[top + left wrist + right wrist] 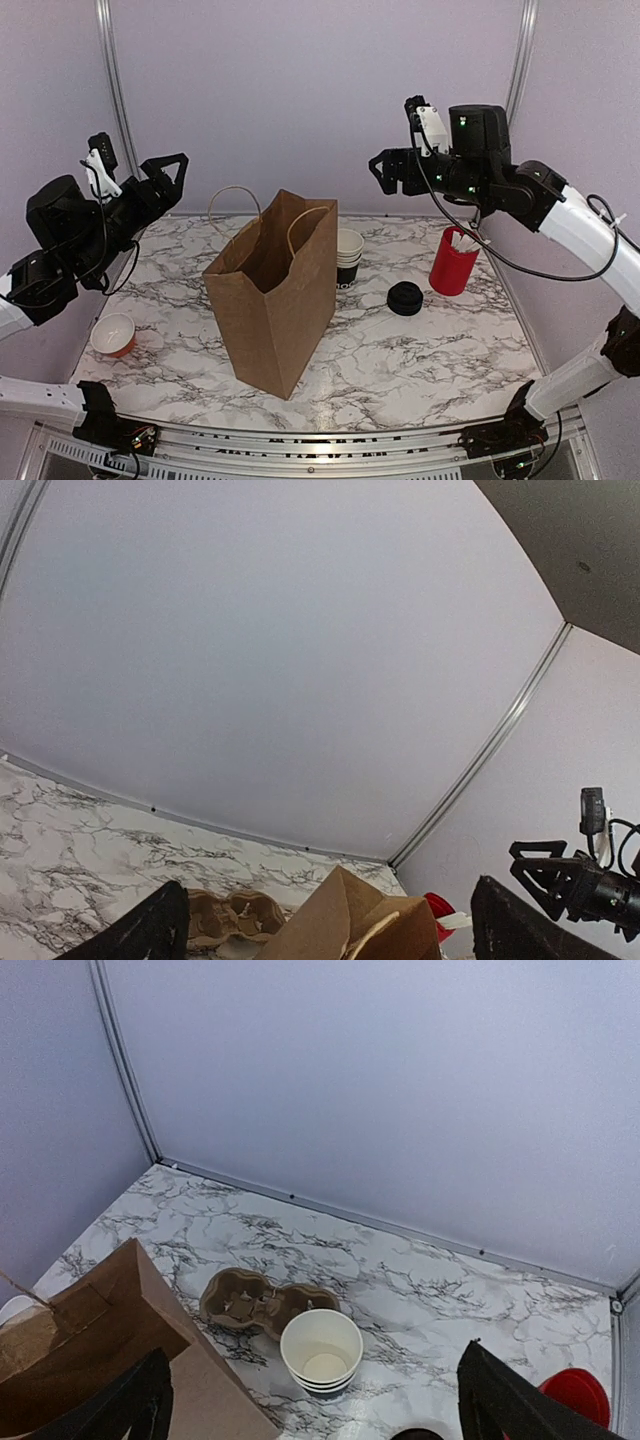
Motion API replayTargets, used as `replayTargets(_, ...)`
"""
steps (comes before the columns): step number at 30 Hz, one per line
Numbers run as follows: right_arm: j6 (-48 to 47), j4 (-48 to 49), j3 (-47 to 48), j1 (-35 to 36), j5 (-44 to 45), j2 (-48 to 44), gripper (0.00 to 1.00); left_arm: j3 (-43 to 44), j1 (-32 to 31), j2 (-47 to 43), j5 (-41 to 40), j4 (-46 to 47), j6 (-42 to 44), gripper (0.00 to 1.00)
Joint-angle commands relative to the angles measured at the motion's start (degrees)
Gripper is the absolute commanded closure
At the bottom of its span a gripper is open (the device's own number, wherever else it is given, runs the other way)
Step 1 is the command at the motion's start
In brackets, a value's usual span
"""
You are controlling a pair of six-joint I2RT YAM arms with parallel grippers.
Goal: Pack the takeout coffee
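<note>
Nothing grabbed right now on my end. Left gripper (176, 182), upper left, and right gripper (378, 174), upper right, both hang wide open and empty. The takeout coffee (405, 298) sits right of centre, near the paper bag (275, 290). My guess for the next move: right arm down onto it, keeping it upright.

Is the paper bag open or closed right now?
Open and upright: the paper bag gapes at its top, handles raised, inside visible.

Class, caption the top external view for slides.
Both open, left claw and right claw flank an upright paper bag on the marble table.
</note>
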Motion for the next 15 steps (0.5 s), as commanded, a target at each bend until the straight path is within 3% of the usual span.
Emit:
replayTargets(1, 4.51, -5.34, -3.26, -6.32, -1.83, -3.17, 0.05, 2.8, 3.77, 2.07, -4.22, -6.01, -1.68, 0.01)
replayTargets(15, 9.65, -11.12, -18.15, -28.21, -7.15, -14.91, 0.12, 1.52, 19.92, 5.78, 12.37, -9.4, -11.0, 0.01)
